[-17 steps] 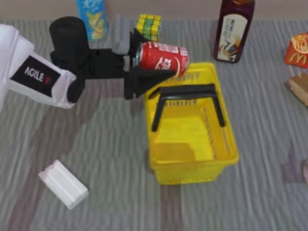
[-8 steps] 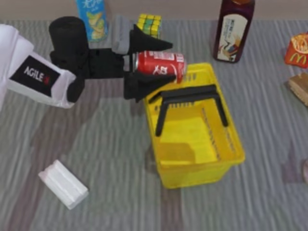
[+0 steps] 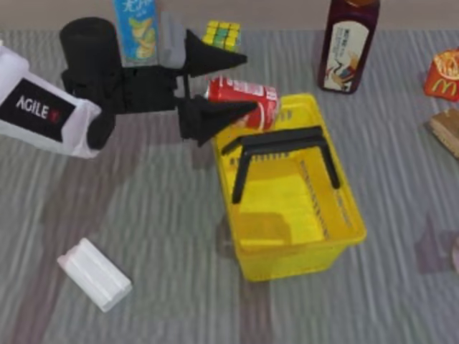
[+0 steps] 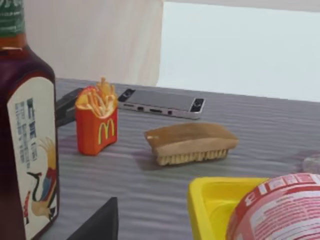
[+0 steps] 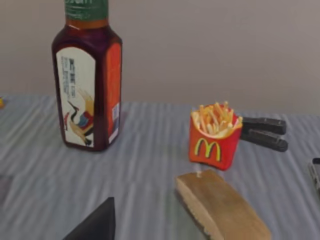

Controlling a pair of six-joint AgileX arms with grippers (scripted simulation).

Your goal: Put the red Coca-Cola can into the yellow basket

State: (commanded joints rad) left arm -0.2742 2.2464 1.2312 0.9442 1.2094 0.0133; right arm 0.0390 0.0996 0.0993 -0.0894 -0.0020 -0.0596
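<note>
The red Coca-Cola can [image 3: 247, 98] lies on its side over the far-left corner of the yellow basket [image 3: 344, 215], against the rim. My left gripper [image 3: 251, 82] is open. One of its fingers [image 3: 211, 59] is behind the can and the other [image 3: 211, 117] in front, both apart from it. In the left wrist view the can [image 4: 280, 210] fills the lower corner beside the yellow basket rim [image 4: 210, 200]. The basket's black handles [image 3: 280, 147] are folded over its far half. My right arm is outside the top view; its wrist view shows one dark finger [image 5: 100, 222] off to the side.
Along the back stand a blue snack can [image 3: 136, 29], a Rubik's cube [image 3: 222, 32] and a dark sauce bottle [image 3: 349, 43]. A fries box [image 3: 445, 75] and a wooden brush [image 3: 446, 129] sit at the right. A white block [image 3: 95, 274] lies front left.
My left gripper has opened and drawn back to the left. The can has dropped from its grip onto the basket's far-left corner. The basket has shifted slightly to the right.
</note>
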